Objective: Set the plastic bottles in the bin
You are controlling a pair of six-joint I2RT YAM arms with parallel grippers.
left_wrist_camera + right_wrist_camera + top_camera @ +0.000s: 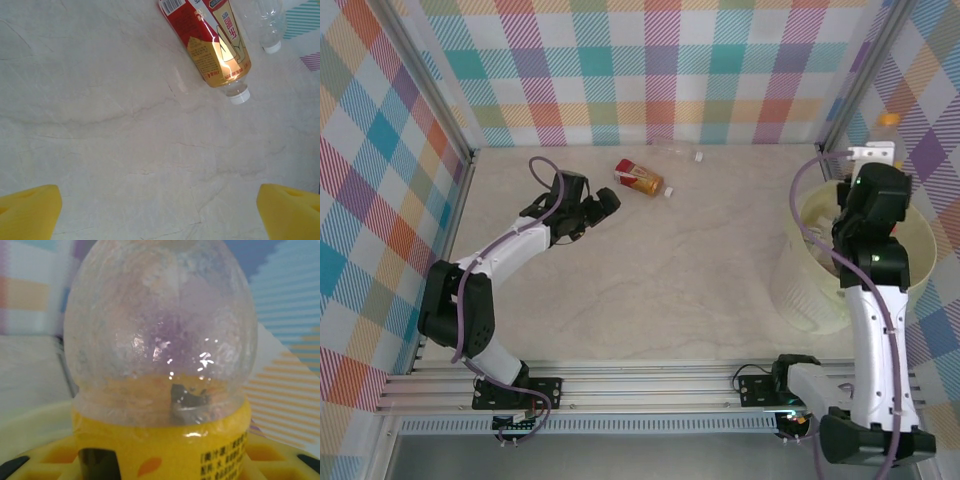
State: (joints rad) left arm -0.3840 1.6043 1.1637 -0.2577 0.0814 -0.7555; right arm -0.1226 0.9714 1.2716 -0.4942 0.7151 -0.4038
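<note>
A plastic bottle with a red and gold label (640,178) (210,40) lies on its side on the table, white cap toward the right. A clear unlabelled bottle (678,152) (267,22) lies just beyond it by the back wall. My left gripper (608,203) (160,212) hovers open a short way left of the red bottle, nothing between its yellow fingers (27,212). My right gripper (873,156) (160,467) is over the back of the pale yellow bin (800,290), letting go of a clear bottle with a yellow label (160,340).
Checked walls close off the table at the back and both sides. The bin stands at the right edge, close to the right wall. A metal rail (640,385) runs along the near edge at the arm bases.
</note>
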